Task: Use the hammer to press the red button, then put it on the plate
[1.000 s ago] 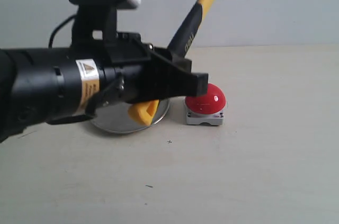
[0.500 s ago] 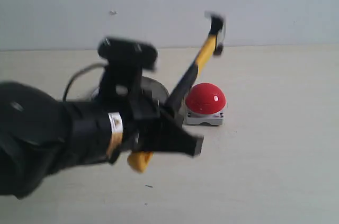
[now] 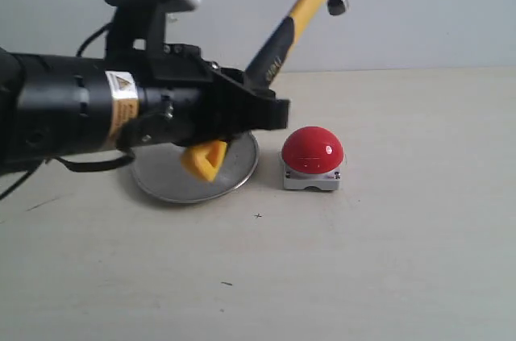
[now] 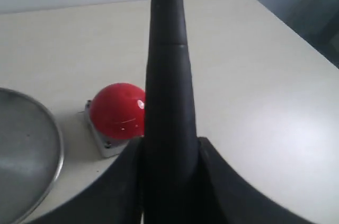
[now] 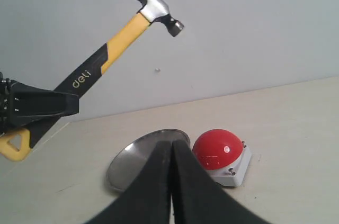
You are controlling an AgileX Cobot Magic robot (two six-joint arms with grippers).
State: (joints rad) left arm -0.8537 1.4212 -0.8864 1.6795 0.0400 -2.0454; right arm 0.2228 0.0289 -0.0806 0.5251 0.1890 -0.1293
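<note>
Exterior view: left end effector, pinching the raised hammer, hides part of the plate beside the red button; right end effector out of view, pressed together.

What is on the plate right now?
Nothing shows on the plate; the hammer is up in the left end effector. The arm hides part of the plate.

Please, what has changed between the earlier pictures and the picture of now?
The left gripper dipped with the hammer toward the red button, then lifted it back up; its fingers keep their hold on the handle. The red button and the plate have not moved.
</note>
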